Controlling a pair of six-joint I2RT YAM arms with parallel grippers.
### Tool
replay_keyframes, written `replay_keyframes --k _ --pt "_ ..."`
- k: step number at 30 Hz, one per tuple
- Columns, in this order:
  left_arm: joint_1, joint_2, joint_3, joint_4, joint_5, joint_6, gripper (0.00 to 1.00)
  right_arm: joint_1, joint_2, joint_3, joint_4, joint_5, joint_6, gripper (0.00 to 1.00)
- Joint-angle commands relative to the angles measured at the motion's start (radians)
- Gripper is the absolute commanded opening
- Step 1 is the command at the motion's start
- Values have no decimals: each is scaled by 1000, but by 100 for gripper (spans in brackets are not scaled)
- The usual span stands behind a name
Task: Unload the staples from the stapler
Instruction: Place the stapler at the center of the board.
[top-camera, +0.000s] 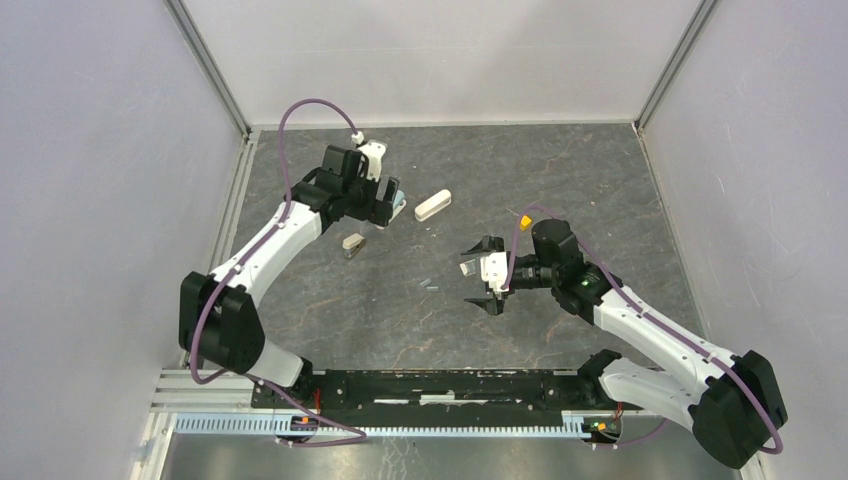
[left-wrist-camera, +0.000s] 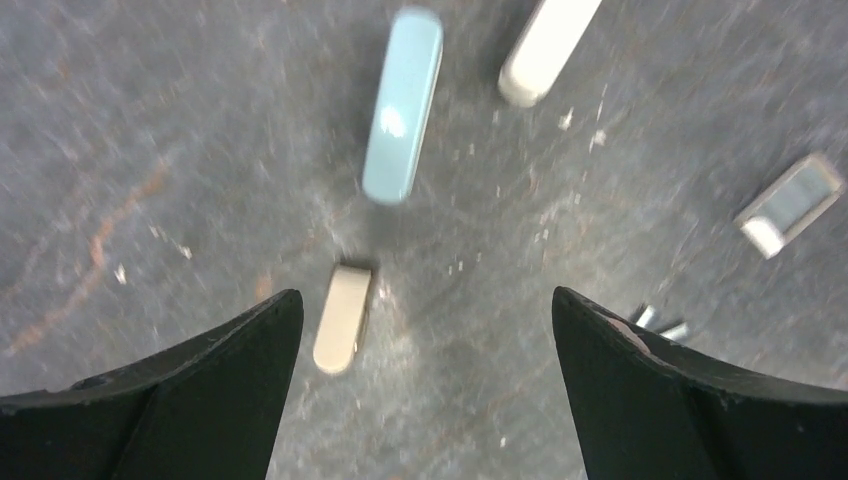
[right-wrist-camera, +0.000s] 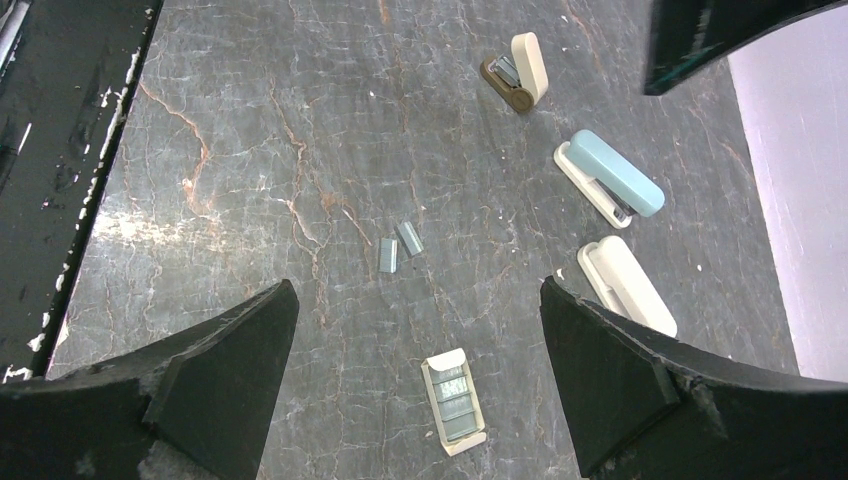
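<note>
The dark marbled tabletop (top-camera: 560, 180) carries everything. My left arm reaches to the far left part and my right arm to the middle.

The left gripper (top-camera: 388, 205) is released, its fingers wide apart and holding nothing. It hangs over the teal stapler (left-wrist-camera: 403, 105); that wrist view is blurred. The right gripper (right-wrist-camera: 416, 285) is also spread wide and grasps nothing.

The white stapler (right-wrist-camera: 628, 285) lies just beside the teal one, apart from it. The smaller beige stapler (right-wrist-camera: 520, 70) lies nearer to the left arm, with its top swung open.

A small white box (right-wrist-camera: 455, 400) lies flat on the tabletop under the right gripper, open side up, with grey rows inside. Any print on it is too small for me to read, and I can read no brand name on the staplers.

A yellow cube (top-camera: 525, 220) sits close behind the right wrist.

The staples (right-wrist-camera: 398, 247) are two short grey strips. They lie loose on the tabletop close together, between the beige stapler and the white box, near the right gripper.
</note>
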Motion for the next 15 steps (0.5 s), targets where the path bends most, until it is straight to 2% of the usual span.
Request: replay_keyframes --k 1,9,15 --pt "0 44 21 -228 -31 70 99 -8 -15 22 7 -27 -8 98" --pt "1 181 100 -365 -134 180 90 -12 5 22 3 -39 -9 98" --pt "1 267 125 -377 -149 198 85 -12 21 22 -3 -41 -12 98"
